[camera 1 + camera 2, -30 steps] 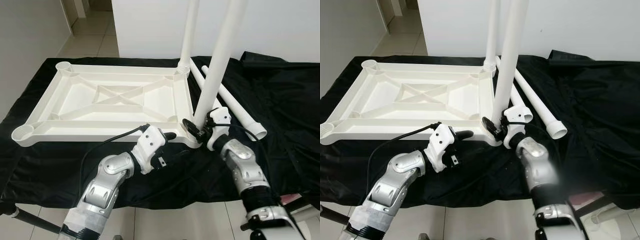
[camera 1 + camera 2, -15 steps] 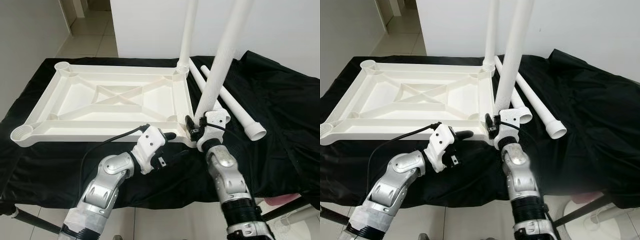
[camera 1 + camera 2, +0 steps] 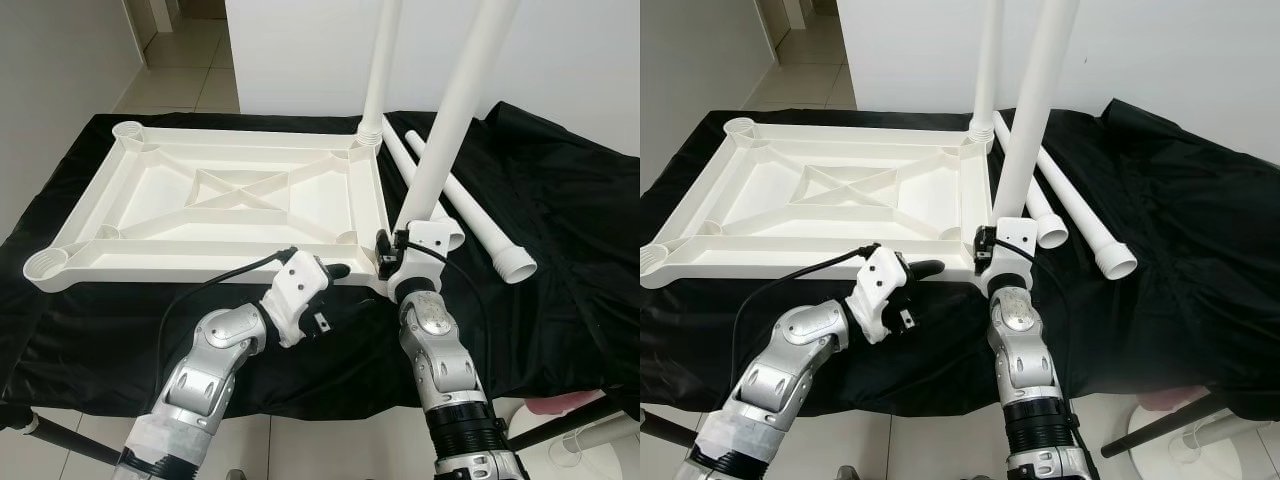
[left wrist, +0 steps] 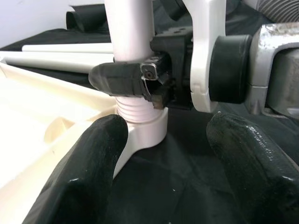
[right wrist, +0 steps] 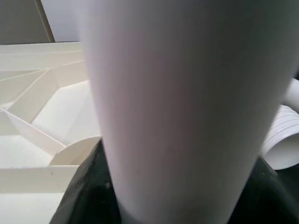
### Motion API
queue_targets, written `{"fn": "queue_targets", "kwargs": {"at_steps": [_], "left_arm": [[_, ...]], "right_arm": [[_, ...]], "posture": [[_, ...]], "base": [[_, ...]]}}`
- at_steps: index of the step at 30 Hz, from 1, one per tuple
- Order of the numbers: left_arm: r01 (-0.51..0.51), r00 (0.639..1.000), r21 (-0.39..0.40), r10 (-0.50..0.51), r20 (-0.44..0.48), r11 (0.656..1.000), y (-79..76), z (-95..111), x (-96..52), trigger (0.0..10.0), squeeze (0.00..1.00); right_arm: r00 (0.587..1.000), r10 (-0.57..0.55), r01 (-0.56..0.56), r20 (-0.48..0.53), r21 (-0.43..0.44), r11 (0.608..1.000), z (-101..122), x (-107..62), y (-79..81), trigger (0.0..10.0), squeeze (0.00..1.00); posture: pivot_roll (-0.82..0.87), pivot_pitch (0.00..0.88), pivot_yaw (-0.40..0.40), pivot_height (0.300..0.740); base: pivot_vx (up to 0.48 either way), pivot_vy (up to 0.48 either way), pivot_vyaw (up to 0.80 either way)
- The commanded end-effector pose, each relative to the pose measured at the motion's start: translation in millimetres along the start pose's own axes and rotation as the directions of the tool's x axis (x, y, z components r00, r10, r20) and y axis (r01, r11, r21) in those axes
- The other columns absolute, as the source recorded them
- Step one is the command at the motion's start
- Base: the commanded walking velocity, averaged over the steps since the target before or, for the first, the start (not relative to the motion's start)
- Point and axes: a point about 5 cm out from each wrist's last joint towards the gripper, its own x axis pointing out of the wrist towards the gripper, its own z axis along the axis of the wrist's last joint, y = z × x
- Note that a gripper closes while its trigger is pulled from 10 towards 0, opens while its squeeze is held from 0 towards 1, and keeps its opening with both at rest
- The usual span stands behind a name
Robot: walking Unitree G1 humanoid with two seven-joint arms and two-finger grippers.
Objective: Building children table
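Tabletop (image 3: 215,195), white plastic, inverted on black cloth (image 3: 560,200) so leg sockets face up. Left gripper (image 3: 335,272): fingers spread, beside near right corner, probably steadying. Right gripper (image 3: 390,255): pinching upright leg (image 3: 440,140) above its socket, seating it. Two spare legs (image 3: 470,215) lie right. White wall, tiled floor (image 3: 185,70) behind.

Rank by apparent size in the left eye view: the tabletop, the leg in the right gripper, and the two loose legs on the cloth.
1. tabletop, largest.
2. leg held upright by the right gripper; it is nearer the camera and cut off at the top, so its rank is unsure.
3. two loose legs, alike to each other.
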Motion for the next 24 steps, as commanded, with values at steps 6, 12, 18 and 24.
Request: {"fn": "queue_targets", "kwargs": {"at_steps": [6, 12, 18, 24], "left_arm": [[-0.06, 0.998, -0.005, 0.06, -0.012, 0.998, 1.4, -1.8, 0.2, 10.0, 0.0], [-0.059, 0.998, -0.007, 0.059, -0.013, 0.998, 2.2, -2.5, 0.6, 10.0, 0.0], [-0.056, 0.998, -0.011, 0.056, -0.012, 0.998, 0.3, -2.5, 0.9, 10.0, 0.0], [-0.056, 0.998, -0.011, 0.056, -0.014, 0.998, -1.0, -1.8, 0.1, 10.0, 0.0]], "right_arm": [[1.0, -0.023, 0.022, 0.022, 0.022, 1.0, 3.2, -2.1, -9.9, 10.0, 1.0], [0.999, 0.045, -0.045, 0.026, -0.001, 0.999, 2.2, -2.3, -19.8, 10.0, 1.0], [0.986, 0.163, -0.163, 0.02, 0.017, 0.986, -1.4, -1.5, -24.4, 10.0, 1.0], [0.945, 0.324, -0.325, 0.044, 0.001, 0.946, 3.2, 0.5, -23.5, 10.0, 1.0]], "posture": [[-0.06, 0.069, 0.002, 0.74], [-0.06, 0.069, 0.001, 0.74], [-0.06, 0.074, -0.001, 0.74], [-0.05, 0.073, 0.0, 0.74]], "base": [[0.0, 0.0, 0.0], [0.0, 0.0, 0.0], [0.0, 0.0, 0.0], [0.0, 0.0, 0.0]]}}
